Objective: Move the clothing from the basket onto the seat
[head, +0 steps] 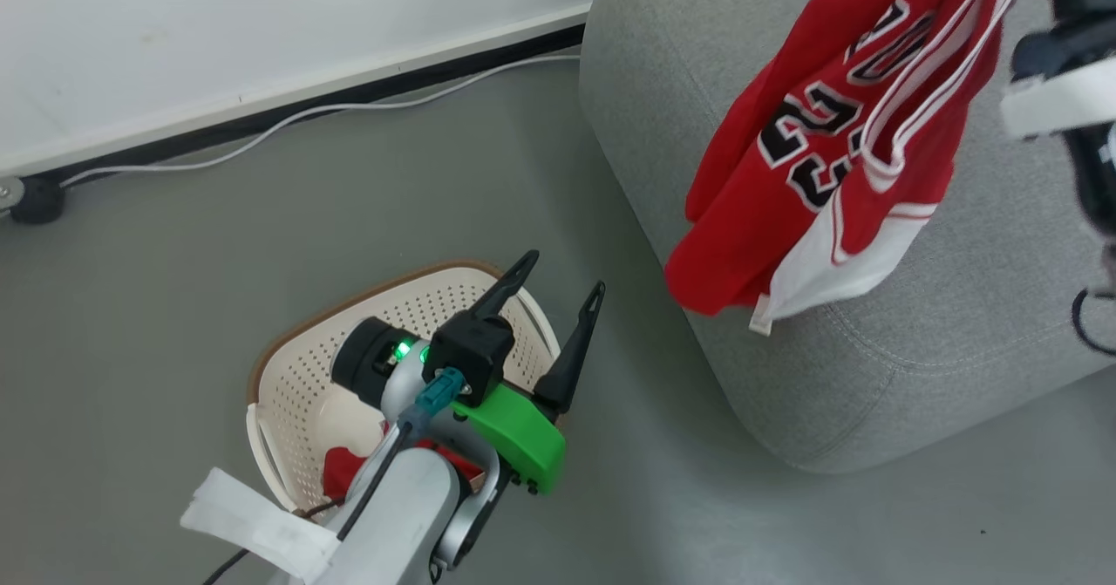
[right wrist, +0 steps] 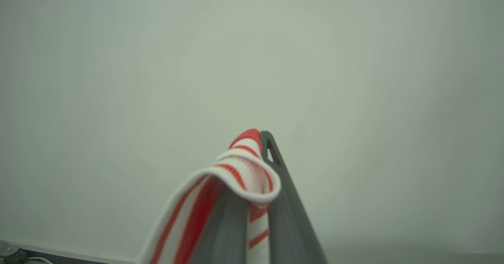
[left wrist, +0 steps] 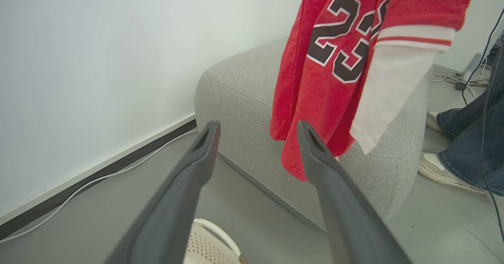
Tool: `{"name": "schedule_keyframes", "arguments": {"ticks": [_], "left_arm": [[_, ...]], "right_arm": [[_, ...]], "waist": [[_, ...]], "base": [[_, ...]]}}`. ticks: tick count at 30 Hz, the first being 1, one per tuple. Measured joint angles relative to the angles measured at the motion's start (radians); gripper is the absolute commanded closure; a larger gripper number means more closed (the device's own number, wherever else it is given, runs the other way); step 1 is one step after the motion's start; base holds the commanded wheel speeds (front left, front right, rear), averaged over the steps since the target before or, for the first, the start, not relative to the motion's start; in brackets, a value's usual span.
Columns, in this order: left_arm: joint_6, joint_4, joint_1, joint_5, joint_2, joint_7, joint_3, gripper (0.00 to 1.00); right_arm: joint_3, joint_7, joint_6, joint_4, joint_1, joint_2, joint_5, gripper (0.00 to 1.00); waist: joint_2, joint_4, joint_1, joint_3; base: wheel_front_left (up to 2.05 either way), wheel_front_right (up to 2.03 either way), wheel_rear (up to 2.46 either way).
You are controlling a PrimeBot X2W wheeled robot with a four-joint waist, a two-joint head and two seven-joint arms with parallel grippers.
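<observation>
A large grey fabric-upholstered seat (head: 942,341) with rounded edges is seen on the grey floor (head: 174,262) close to a white wall. Above its near corner a soft, bright red jersey (head: 811,158) with white panels, thin white stripes and black numerals is held up. It hangs loose from above, and whether its lowest hem touches the upholstery cannot be told. A cream-white perforated plastic basket (head: 292,376) with a brown rim is set on the floor near the seat's side, apart from it. The left hand (head: 562,273) is held over the basket's far rim, its two long dark fingers spread wide with nothing between them. The right hand (right wrist: 258,138) is clamped tight on a red-and-white striped band of the jersey, and the fabric is draped over one fingertip. Low in the basket a small heap of red cloth (head: 344,472) is seen, partly hidden by the left forearm. Beyond the seat, a person's pale shoe (left wrist: 437,167) and blue trouser leg are seen on the floor. The task is judged to be partway done. One garment is out of the basket and at the seat but is not yet laid down. At least one more piece is left to be fetched, and the left hand appears well placed for that.
</observation>
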Motion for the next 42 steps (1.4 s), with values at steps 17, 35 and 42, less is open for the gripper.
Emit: {"name": "schedule_keyframes", "arguments": {"ticks": [17,35,42], "left_arm": [[0.013,-0.122,-0.114,0.053,0.046,0.054,0.027,0.00],[0.010,-0.179,-0.142,0.073,0.081,0.120,0.009,0.00],[0.005,-0.189,-0.152,0.080,0.091,0.131,0.007,0.00]], "right_arm": [[-0.318,0.184,-0.060,0.114,-0.489,-0.174,0.164,1.00],[-0.381,0.212,-0.101,0.293,-0.577,-0.275,0.142,1.00],[-0.365,0.157,-0.098,0.372,-0.517,-0.195,0.152,1.00]], "waist": [[0.0000,0.078,0.0002,0.190],[0.0000,0.145,0.0002,0.355],[0.0000,0.140,0.0001,0.399]], "base": [[0.00,0.00,0.00],[0.00,0.00,0.00],[0.00,0.00,0.00]]}}
